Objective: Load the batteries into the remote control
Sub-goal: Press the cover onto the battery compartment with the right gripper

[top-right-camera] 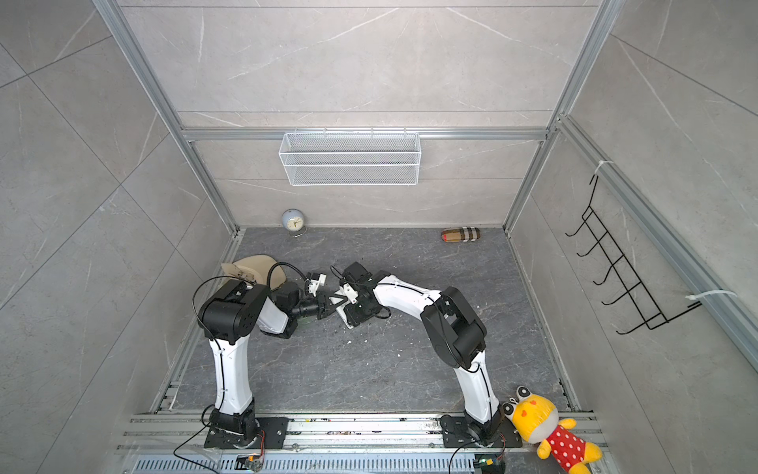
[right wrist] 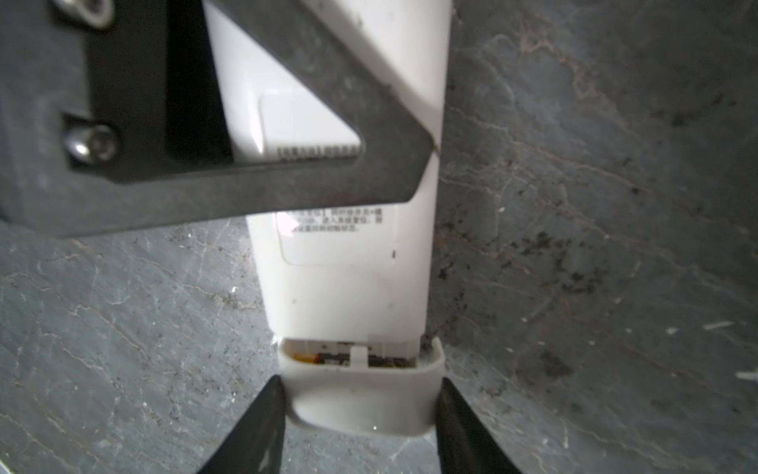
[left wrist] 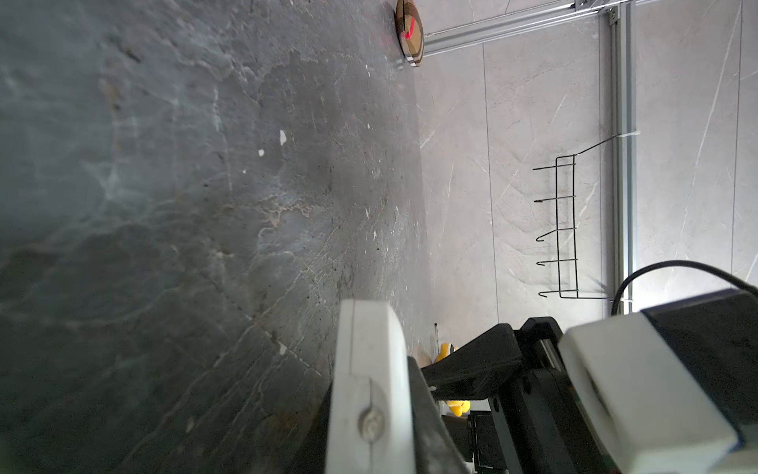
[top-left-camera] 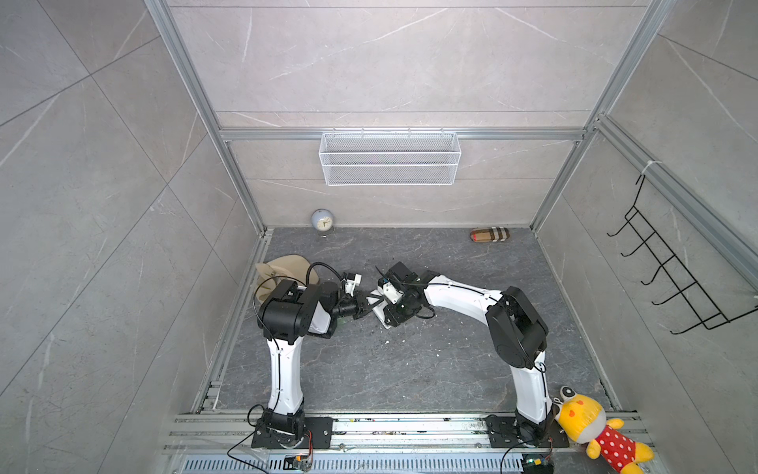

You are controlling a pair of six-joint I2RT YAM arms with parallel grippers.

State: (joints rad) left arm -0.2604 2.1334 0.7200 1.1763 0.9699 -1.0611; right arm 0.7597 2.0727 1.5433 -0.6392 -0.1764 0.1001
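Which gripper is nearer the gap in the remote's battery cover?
Right. The right gripper clamps the remote control at that gapped end; the left gripper holds its body farther along, one finger across its back.

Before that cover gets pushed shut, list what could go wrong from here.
The cover is not seated: a gap shows at the remote control's end, so it may jam or pop off. The left gripper holds the body with one finger across the back, its tip near one edge, and could slip off. The right gripper pinches only the end; a push may skew it.
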